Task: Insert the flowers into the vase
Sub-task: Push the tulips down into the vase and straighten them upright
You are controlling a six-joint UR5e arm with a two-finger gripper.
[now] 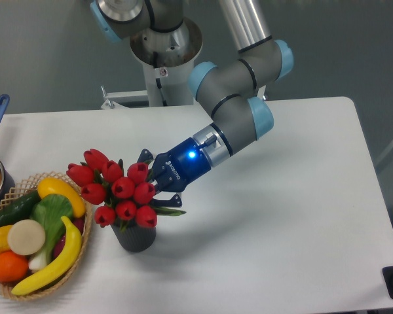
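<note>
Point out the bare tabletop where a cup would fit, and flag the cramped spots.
Widest bare patch: the table's right half, from the arm to the right and front edges. Another strip runs along the back edge, left of the robot base. Crowded: the front-left corner, where the vase with the flowers, the gripper and the fruit basket sit close together.

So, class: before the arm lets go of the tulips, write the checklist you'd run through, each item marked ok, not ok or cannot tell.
1. Flowers sit over the vase: ok.
2. Stems inside the vase opening: cannot tell, the buds hide the rim.
3. Vase upright on the table: ok.
4. Gripper grasping the stems: cannot tell, the buds cover its fingertips.
5. Basket apart from the vase: ok, a narrow gap shows.
</note>
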